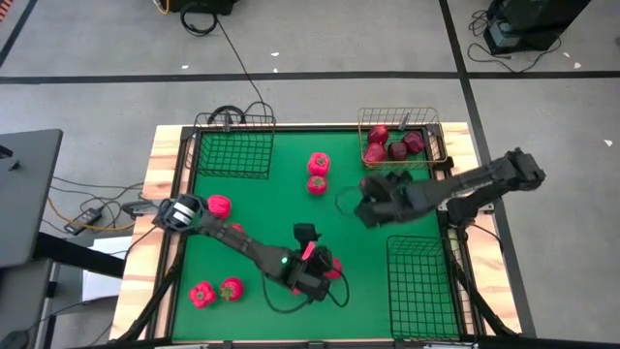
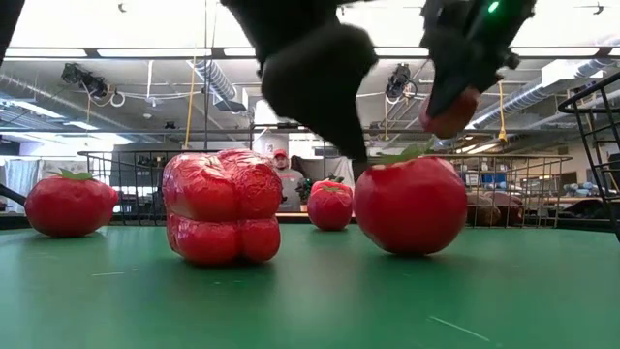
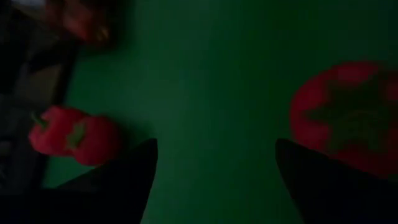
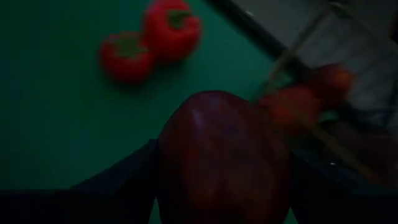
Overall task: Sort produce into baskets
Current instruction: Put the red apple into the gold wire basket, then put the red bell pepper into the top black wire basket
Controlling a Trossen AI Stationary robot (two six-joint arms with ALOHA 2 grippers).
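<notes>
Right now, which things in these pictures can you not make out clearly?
- High view: the dark apple held in the right tool is hidden under that arm. The right wrist view shows it, and the low view shows part of it.
- High view: the red item beside the open left tool is partly covered by the left arm, so its shape is unclear there.
- High view, gold basket: the apples inside overlap and are small, so no sure count.

apple (image 4: 224, 155) dark red | peppers (image 1: 317, 173) bright red | mat (image 1: 262, 208) green | basket (image 1: 402, 139) gold
</notes>
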